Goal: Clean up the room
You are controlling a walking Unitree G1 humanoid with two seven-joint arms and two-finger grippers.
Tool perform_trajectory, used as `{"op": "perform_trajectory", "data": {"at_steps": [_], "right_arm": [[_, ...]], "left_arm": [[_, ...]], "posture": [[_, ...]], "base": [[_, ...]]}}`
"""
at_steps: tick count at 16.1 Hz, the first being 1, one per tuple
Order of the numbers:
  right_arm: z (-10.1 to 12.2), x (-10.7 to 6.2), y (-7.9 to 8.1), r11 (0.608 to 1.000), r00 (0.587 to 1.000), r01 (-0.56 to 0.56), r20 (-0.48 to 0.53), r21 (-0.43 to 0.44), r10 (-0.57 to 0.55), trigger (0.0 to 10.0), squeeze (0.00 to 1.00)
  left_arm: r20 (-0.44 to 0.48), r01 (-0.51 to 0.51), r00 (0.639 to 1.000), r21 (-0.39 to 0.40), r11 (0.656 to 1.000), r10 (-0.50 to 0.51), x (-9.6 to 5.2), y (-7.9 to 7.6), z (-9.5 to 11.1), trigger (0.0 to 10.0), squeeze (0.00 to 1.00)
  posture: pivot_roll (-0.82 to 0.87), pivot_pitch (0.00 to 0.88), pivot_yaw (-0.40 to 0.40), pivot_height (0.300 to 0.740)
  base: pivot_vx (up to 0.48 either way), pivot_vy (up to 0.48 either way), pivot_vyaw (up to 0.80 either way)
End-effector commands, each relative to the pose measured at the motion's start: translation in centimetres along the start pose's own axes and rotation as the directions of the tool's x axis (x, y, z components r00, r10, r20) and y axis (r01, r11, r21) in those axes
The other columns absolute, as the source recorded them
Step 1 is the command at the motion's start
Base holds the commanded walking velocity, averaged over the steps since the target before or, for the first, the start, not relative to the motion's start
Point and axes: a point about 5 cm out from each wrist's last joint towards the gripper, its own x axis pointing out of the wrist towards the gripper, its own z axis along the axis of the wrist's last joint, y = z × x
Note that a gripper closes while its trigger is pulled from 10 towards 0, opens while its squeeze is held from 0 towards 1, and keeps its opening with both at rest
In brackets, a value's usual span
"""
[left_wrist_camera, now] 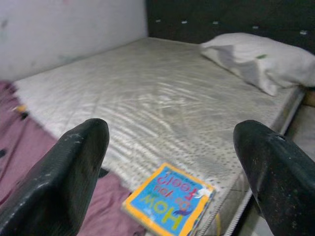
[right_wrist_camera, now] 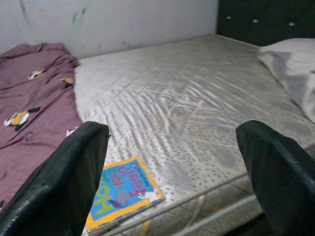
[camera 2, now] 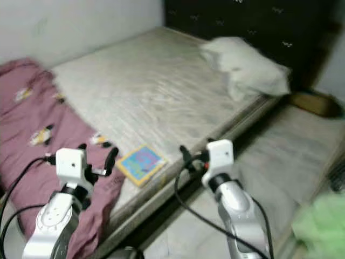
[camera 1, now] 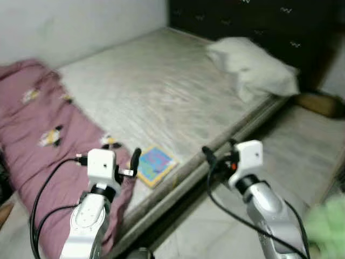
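A picture book [camera 1: 155,165] with a blue cover and yellow border lies flat near the front edge of the bare grey mattress [camera 1: 156,91]. A maroon blanket [camera 1: 38,135] with bird prints is heaped over the mattress's left end. A white pillow [camera 1: 253,67] rests at the far right by the headboard. My left gripper [left_wrist_camera: 171,129] is open, hovering just left of the book, above the blanket's edge. My right gripper [camera 1: 220,150] is open too, held off the bed's front edge to the right of the book. Neither holds anything.
A dark padded headboard [camera 1: 259,21] stands at the far right and a pale wall runs behind the bed. Pale tiled floor [camera 1: 302,145] lies at right, with a brown object [camera 1: 321,102] at its far end. Something light green [camera 1: 329,224] sits at the lower right.
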Motion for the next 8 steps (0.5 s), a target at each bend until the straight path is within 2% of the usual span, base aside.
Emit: {"op": "perform_trajectory", "data": {"at_steps": [1, 8], "right_arm": [[0.09, 0.3, 0.77, 1.0, 1.0, -0.014, 0.013, 0.009, 0.014, 10.0, 0.0], [0.26, 0.52, 0.61, 1.0, 1.0, -0.003, 0.024, 0.007, 0.003, 10.0, 0.0]], "left_arm": [[-0.006, -0.003, 1.0, 0.012, 1.0, 0.003, -0.14, 0.6, 0.09, 10.0, 0.0], [-0.008, 0.022, 1.0, 0.003, 1.0, -0.022, -0.22, 0.48, 0.12, 10.0, 0.0]], "posture": [[-0.02, 0.043, 0.014, 0.74], [-0.02, 0.044, 0.016, 0.74]], "base": [[0.0, 0.0, 0.8], [0.0, 0.0, 0.8]]}}
